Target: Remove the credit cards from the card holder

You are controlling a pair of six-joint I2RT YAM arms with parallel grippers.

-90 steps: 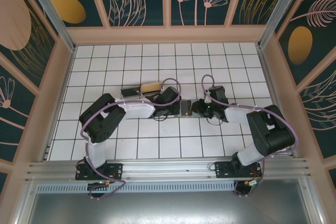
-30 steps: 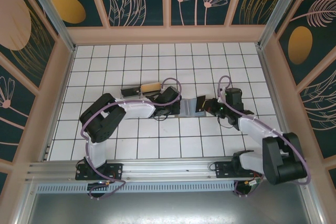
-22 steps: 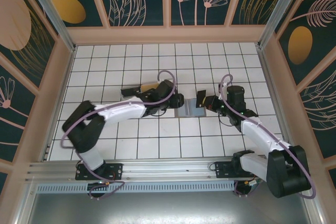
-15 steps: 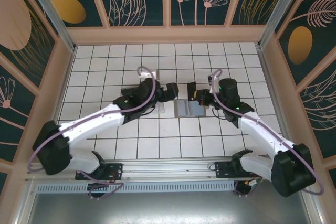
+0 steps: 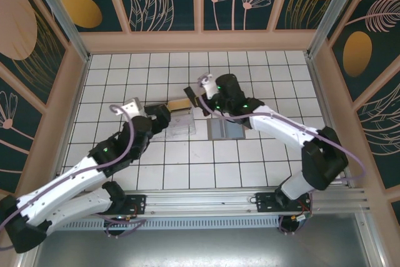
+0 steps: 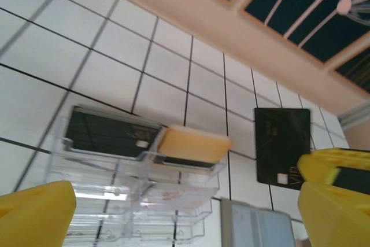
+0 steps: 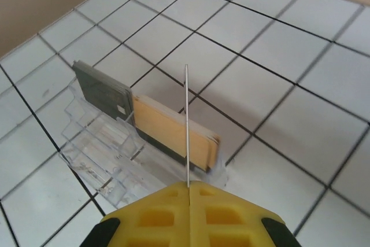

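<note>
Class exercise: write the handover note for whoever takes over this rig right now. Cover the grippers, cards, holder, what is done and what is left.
Left gripper: open, at the card holder, holding nothing.
Right gripper: shut on the held card, on edge above the table beside the holder.
Done: grey cards lie flat on the table.
Left: a dark card and a tan card stand in the holder.

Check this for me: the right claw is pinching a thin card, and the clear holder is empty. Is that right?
Not quite. The right claw does pinch a thin card, but the clear holder is not empty: the right wrist view shows a grey card and a tan card standing in it.
</note>
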